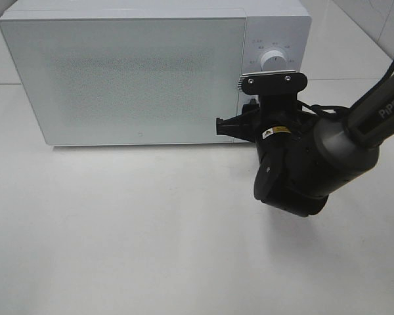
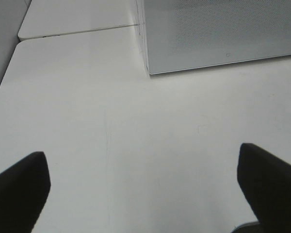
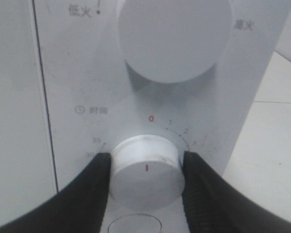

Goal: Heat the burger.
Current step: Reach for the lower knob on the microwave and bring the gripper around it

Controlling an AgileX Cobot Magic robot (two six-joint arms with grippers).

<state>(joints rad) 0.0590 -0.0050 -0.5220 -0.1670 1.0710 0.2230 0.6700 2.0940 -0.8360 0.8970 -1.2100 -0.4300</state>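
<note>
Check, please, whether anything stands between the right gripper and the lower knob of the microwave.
Nothing visible does. The right gripper has its fingers against both sides of the lower knob on the microwave. The burger is not in view, and the door is shut.

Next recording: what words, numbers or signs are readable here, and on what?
"PiPER": on the right arm.
"低火": microwave panel, beside the upper knob.
"时间": with a clock symbol, near the timer knob.
"0" (red), "1", "2", "35", "30": around the timer knob.
Characters on the upper knob's other side: blurred.
Yellow sticker on the arm: too small.
</note>
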